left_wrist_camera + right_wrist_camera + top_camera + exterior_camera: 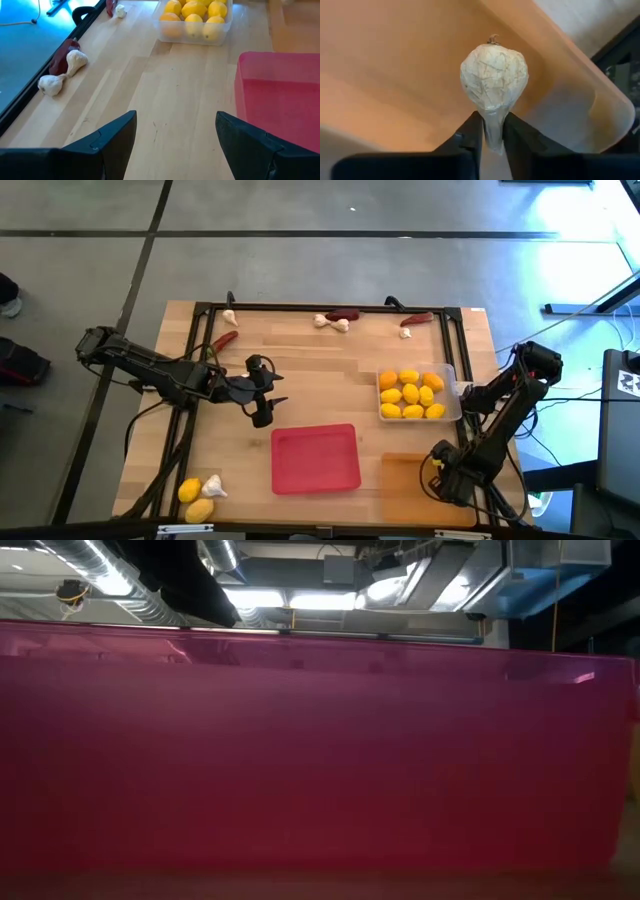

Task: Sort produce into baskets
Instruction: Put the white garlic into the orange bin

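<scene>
The right pincer (492, 131) was clenched on the stem of a whitish, papery garlic bulb (494, 80) over the orange tray (395, 75); the left pincer (175, 137) stood released above the bench (165, 90).

Lemons (410, 394) fill clear tray (453, 376); red tray (315, 458) empty.

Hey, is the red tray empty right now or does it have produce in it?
Empty. In the high view the shallow red rectangular tray shows only bare floor; the left wrist view shows its near corner bare too.

Red tray (316, 459); translucent orange tray (410, 480); clear tray (452, 380) of yellow lemons (411, 395); whitish garlic bulb (493, 75); light wood surface (320, 370).
</scene>
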Tool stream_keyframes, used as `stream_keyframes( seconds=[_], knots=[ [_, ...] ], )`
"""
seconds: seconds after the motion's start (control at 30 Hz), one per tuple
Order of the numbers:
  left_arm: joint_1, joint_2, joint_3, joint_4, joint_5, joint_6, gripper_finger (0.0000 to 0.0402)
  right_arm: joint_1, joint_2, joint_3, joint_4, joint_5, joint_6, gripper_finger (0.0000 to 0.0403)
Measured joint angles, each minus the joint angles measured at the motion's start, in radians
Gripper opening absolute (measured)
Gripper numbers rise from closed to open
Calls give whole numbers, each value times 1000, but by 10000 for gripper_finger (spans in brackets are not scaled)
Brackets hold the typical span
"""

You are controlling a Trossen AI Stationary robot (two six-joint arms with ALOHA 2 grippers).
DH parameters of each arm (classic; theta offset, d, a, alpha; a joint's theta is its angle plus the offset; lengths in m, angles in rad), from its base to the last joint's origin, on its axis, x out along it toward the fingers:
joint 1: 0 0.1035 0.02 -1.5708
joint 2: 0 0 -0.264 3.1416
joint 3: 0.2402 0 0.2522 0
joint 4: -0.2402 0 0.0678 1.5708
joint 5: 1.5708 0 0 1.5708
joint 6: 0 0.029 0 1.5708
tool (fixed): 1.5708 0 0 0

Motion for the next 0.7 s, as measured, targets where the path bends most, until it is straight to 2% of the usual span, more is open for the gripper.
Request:
stream_keyframes(
  seconds=[0.23,0.4,0.5,0.6,0.7],
  knots=[
    [0,0,0,0,0,-4,269,0,-18,1,-1,0,-4,174],
    [0,0,0,0,0,-10,269,-15,-90,90,-86,13,-20,214],
    [4,0,0,3,0,-9,269,-27,-133,165,-125,140,-47,221],
    [11,0,0,4,0,-10,269,-51,-169,215,-163,353,-135,222],
    [19,0,0,3,0,-13,269,-97,-177,228,-164,572,-287,222]
  ],
)
